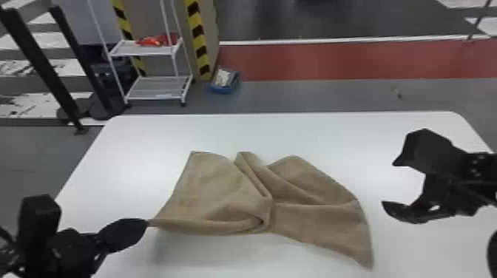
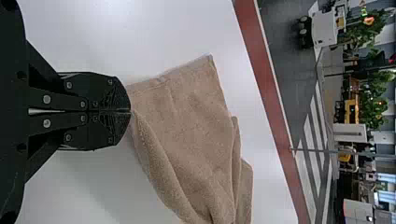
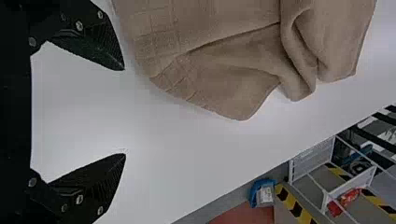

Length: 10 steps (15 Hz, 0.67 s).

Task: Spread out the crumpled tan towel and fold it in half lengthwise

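Note:
My left gripper [image 1: 147, 223] is shut on the near left corner of the tan towel [image 1: 222, 192], raising that corner slightly off the white table. Folds bunch in the towel's middle, and its right part spreads out to a near corner at lower right. In the left wrist view the left gripper [image 2: 130, 111] pinches the corner of the towel [image 2: 187, 126]. To the right of the towel my right gripper [image 1: 387, 183] stands open, with nothing between its fingers. In the right wrist view the right gripper [image 3: 125, 112] is apart from the towel [image 3: 224, 70].
The white table [image 1: 296, 133] has rounded far corners. Beyond it on the floor stand a white shelf cart [image 1: 155, 88] with a red item on top and a blue bin [image 1: 225, 81]. Black posts rise past the table's left side.

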Each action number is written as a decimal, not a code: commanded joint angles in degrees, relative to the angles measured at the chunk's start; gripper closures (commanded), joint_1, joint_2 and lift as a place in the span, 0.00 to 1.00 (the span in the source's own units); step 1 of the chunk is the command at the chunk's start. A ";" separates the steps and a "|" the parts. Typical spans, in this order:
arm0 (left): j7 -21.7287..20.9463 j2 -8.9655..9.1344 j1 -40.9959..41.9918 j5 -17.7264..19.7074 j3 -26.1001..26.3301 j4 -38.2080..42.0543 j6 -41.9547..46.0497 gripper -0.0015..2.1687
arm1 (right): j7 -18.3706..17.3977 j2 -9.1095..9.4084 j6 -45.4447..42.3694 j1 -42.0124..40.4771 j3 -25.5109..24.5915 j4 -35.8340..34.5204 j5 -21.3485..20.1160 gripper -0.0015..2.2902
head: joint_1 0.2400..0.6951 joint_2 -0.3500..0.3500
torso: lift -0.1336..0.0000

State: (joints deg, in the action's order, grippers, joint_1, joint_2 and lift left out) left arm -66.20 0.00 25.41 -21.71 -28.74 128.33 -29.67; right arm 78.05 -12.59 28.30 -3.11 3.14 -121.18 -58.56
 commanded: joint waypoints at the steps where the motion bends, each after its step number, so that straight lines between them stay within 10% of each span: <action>1: -0.07 0.15 0.17 0.00 -0.09 -0.01 0.00 0.66 | 0.28 0.20 3.65 -1.81 6.62 -0.11 -4.99 0.10 | 1.00 0.70 | 0.07; 10: 0.02 0.15 0.08 0.00 0.00 -0.54 0.18 0.66 | 0.28 -4.02 8.40 -10.16 13.03 -8.64 -10.88 0.13 | 1.00 0.84 | 0.07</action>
State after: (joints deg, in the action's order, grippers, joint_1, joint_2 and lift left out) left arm -66.18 0.00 25.49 -21.62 -28.77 127.81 -29.58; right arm 78.05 -15.12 36.61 -11.95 15.80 -129.08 -68.40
